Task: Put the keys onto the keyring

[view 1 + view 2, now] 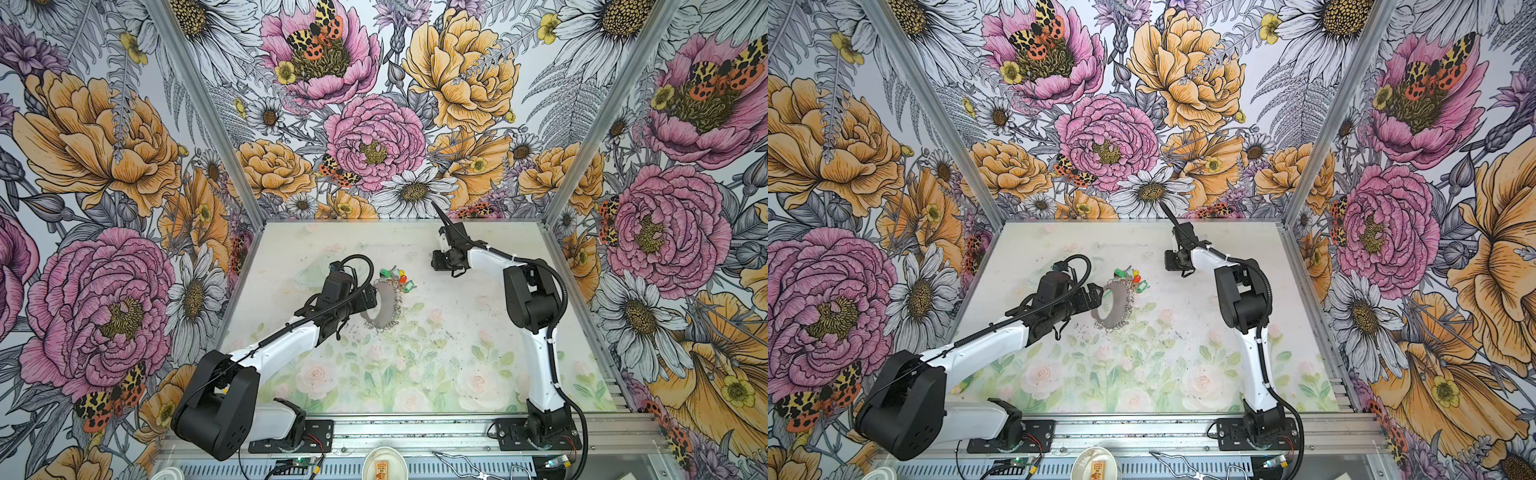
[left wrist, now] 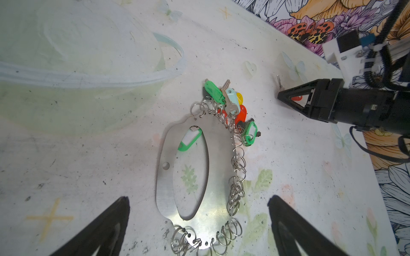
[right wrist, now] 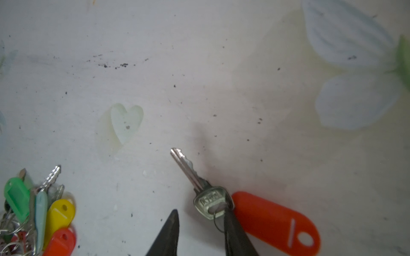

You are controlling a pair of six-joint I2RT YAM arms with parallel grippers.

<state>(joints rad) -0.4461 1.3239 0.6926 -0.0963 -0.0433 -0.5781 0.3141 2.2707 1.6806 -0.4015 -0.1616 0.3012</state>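
Note:
The keyring (image 1: 384,309) (image 1: 1116,309) (image 2: 219,155), a flat grey metal ring fringed with small split rings, lies mid-table. A bunch of keys (image 1: 397,276) (image 1: 1130,276) (image 2: 230,104) (image 3: 40,208) with green, yellow, orange and pale blue tags hangs on its far end. My left gripper (image 1: 371,298) (image 1: 1096,296) (image 2: 198,199) hovers open over the ring's near end, touching nothing. A loose silver key (image 3: 188,172) with an orange tag (image 3: 273,221) (image 2: 296,98) lies on the table to the right. My right gripper (image 1: 435,266) (image 1: 1169,266) (image 3: 200,212) sits low over it, jaws apart, one finger against the key's head.
A clear plastic bowl (image 1: 307,276) (image 2: 88,73) stands just left of the keyring, beyond my left gripper. The flowered back wall (image 1: 374,166) rises close behind my right gripper. A small dish (image 1: 384,461) sits on the front rail.

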